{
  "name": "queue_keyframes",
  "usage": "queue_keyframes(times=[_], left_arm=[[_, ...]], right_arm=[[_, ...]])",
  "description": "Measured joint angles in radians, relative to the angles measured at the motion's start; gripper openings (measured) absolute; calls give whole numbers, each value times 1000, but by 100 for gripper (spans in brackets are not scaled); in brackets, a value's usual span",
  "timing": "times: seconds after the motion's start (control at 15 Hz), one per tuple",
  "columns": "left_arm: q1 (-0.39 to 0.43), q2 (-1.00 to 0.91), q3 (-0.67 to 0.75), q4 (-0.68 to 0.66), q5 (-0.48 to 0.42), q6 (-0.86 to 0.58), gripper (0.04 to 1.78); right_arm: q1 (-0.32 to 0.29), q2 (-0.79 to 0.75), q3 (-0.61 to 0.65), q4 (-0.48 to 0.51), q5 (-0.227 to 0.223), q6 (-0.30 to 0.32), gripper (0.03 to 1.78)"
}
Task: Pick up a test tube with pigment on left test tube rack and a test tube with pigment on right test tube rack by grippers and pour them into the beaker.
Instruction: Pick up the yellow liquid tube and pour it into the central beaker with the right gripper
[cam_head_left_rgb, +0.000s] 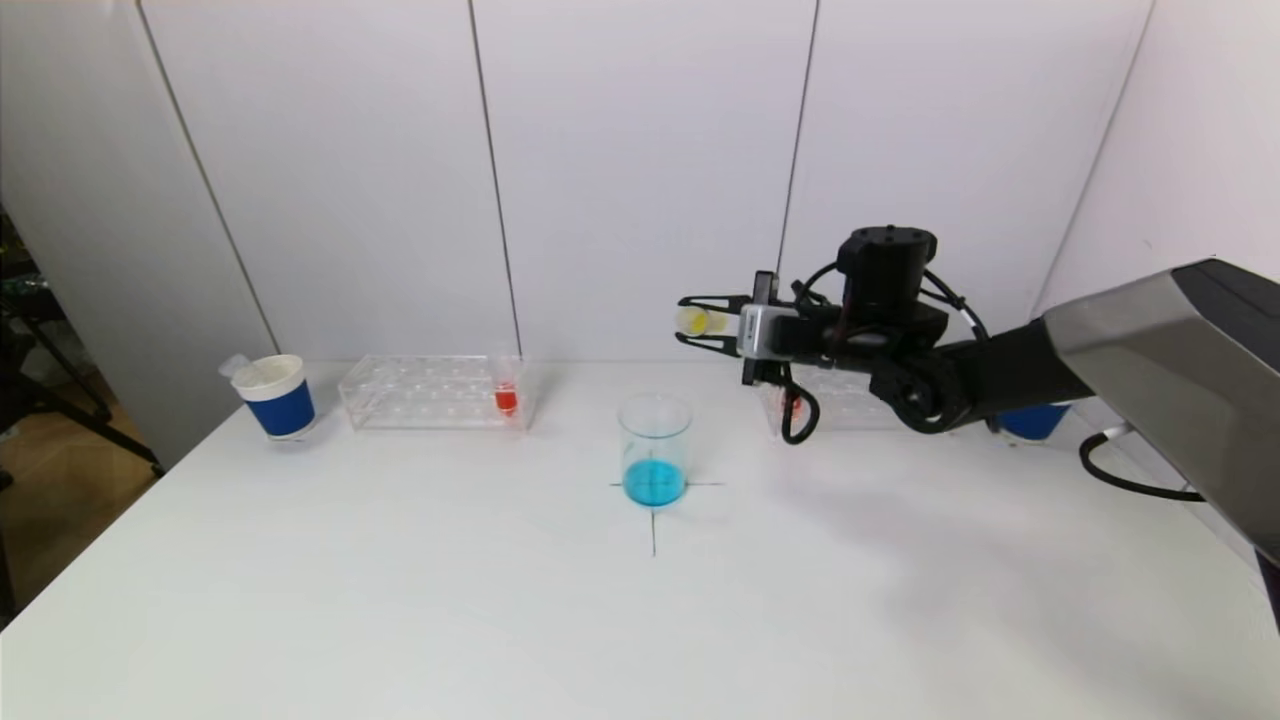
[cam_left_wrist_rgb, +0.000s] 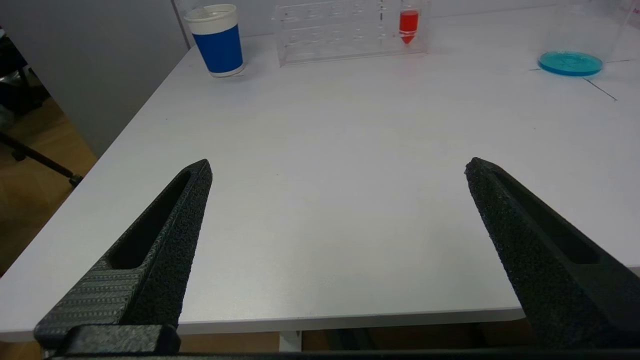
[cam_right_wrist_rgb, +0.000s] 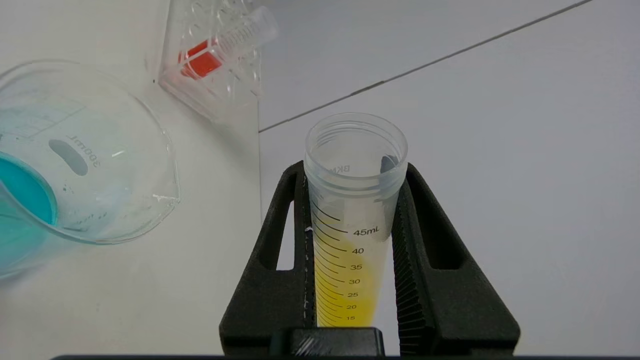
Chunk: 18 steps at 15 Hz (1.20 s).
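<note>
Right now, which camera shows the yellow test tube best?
The right wrist view: the yellow test tube stands near the middle of the frame, clamped in the right gripper, its scale readable. The head view shows it small, held above the beaker. The left wrist view misses it.

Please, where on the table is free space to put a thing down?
The wide near part of the table, in front of the beaker, is bare. The far edge is crowded: blue cup, left rack, right rack.
</note>
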<state>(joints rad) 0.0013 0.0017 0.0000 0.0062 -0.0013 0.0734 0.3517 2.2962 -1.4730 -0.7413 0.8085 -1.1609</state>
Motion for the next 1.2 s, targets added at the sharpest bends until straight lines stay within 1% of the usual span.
queue_keyframes(times=[0.13, 0.47, 0.87, 1.2], left_arm=[[0, 0, 0, 0, 0, 0, 177], [0, 0, 0, 0, 0, 0, 177], [0, 0, 0, 0, 0, 0, 177], [0, 0, 0, 0, 0, 0, 177]], right_arm=[[12, 16, 9, -6, 0, -29, 50], [22, 37, 15, -7, 0, -126, 50], [23, 60, 23, -6, -1, -278, 50], [24, 90, -2, 3, -13, -335, 50]])
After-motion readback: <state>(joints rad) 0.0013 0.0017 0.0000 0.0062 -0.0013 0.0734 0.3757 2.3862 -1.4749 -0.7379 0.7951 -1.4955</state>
